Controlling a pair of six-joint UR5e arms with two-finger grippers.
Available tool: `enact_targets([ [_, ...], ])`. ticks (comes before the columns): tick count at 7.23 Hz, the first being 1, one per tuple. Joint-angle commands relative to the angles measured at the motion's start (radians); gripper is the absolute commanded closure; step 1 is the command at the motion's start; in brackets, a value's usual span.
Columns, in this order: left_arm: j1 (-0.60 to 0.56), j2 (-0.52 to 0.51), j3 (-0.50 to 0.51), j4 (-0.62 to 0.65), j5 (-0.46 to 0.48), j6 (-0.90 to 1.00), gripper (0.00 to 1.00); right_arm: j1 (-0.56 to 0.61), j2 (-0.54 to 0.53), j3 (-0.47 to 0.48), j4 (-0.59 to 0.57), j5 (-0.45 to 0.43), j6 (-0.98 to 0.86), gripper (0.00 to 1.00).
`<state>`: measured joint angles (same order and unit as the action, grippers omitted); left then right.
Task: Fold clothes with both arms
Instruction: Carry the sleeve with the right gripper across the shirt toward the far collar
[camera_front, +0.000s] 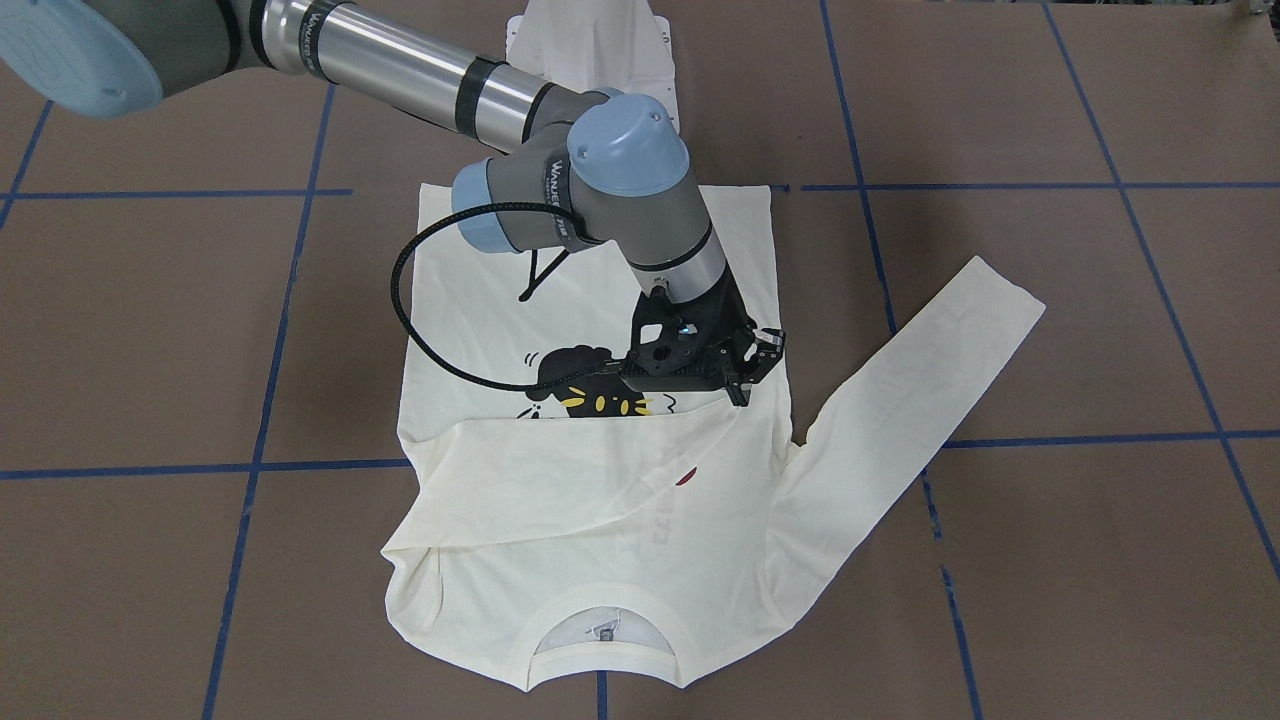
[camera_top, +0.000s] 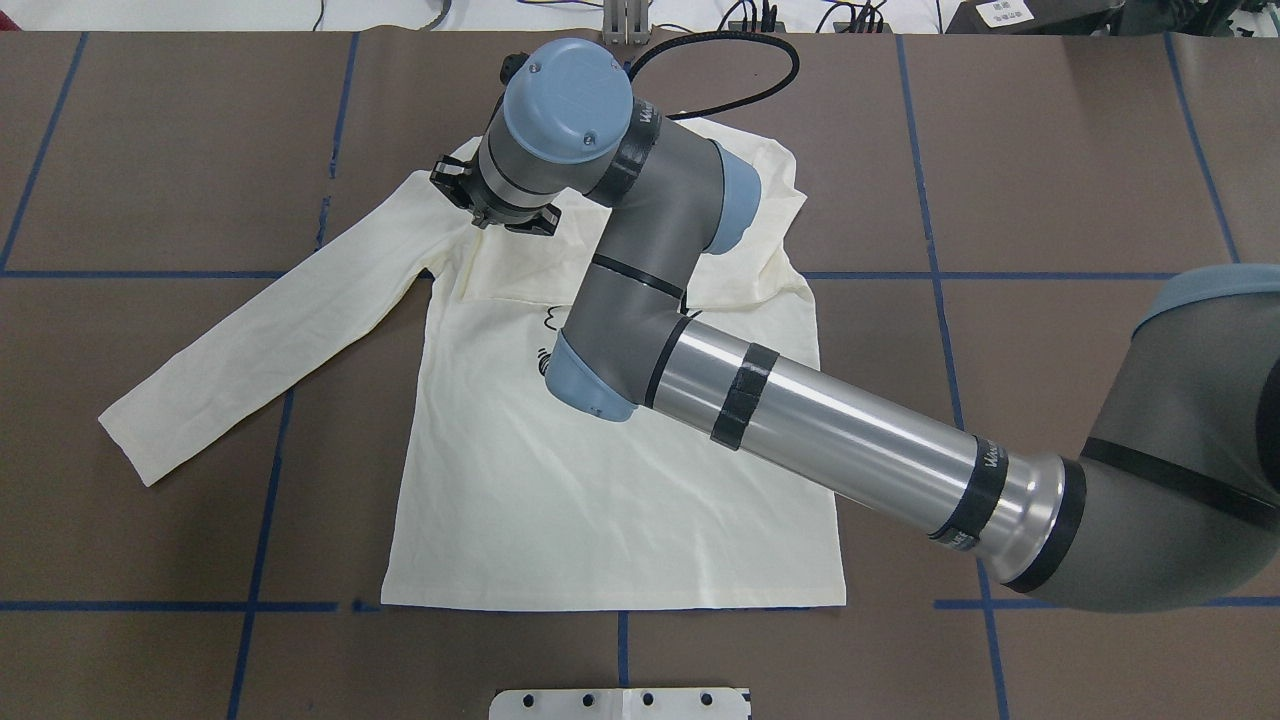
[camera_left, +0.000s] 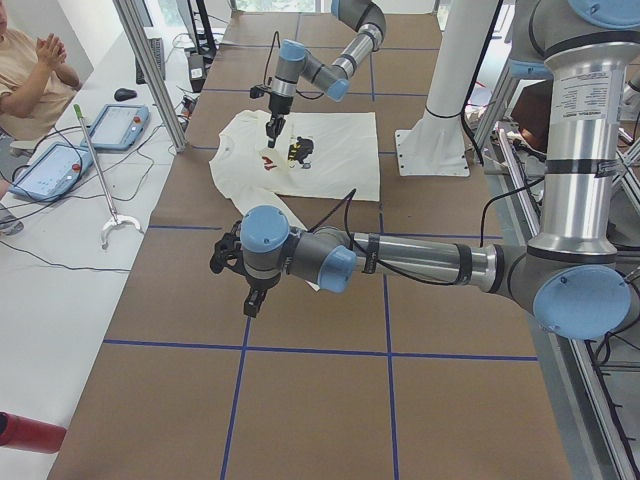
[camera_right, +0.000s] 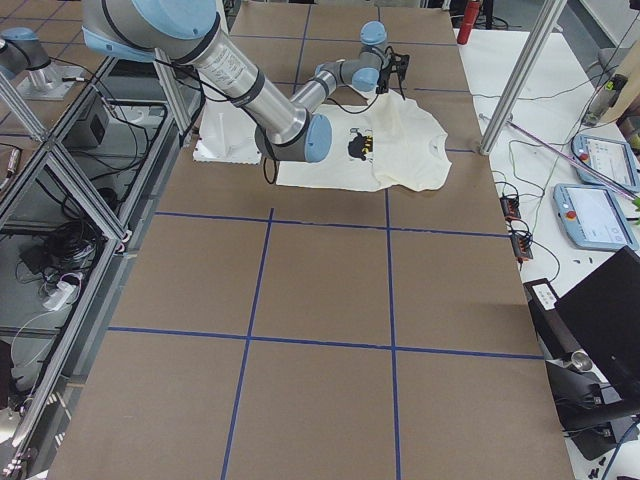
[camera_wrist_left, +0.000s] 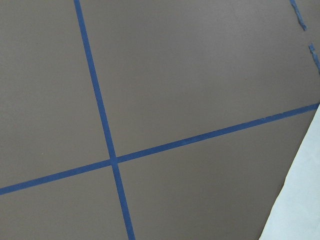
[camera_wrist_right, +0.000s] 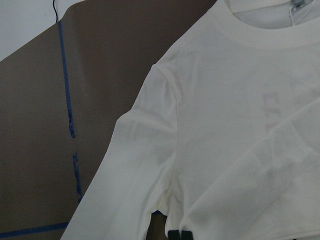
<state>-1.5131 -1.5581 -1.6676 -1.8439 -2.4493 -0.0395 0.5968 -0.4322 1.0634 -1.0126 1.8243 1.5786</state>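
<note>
Your table top is brown paper (camera_front: 1050, 300) gridded with blue tape lines (camera_front: 1100, 186), and a white pedestal with a flat base plate (camera_left: 432, 150) stands at the robot's edge of it. On the white side bench (camera_left: 60, 250) you have two blue-framed tablet-like pendants lying flat, one (camera_left: 118, 125) beyond the other (camera_left: 48, 172), a long thin grabber stick with a white claw (camera_left: 92, 165) lying between them, loose black cables, and a red cylinder (camera_left: 28, 432) at the near corner. A person in a tan top (camera_left: 25, 75) sits at the bench's far end, beside a slanted aluminium post (camera_left: 150, 75).

cream t-shirt (camera_front: 560, 520), black cat print (camera_front: 575, 385)
</note>
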Motion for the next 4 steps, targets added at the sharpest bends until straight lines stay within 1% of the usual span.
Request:
enact_targets([
  [1, 0.001, 0.012, -0.001, -0.003, -0.002, 0.003, 0.00, -0.009, 0.056, -0.086, 0.041, -0.048, 0.003, 0.75],
  [2, 0.001, 0.021, -0.001, -0.005, -0.002, 0.004, 0.00, -0.017, 0.058, -0.107, 0.049, -0.078, 0.003, 0.28],
  [4, 0.002, 0.029, -0.004, -0.005, -0.002, -0.002, 0.00, -0.017, 0.067, -0.112, 0.051, -0.086, 0.003, 0.20],
])
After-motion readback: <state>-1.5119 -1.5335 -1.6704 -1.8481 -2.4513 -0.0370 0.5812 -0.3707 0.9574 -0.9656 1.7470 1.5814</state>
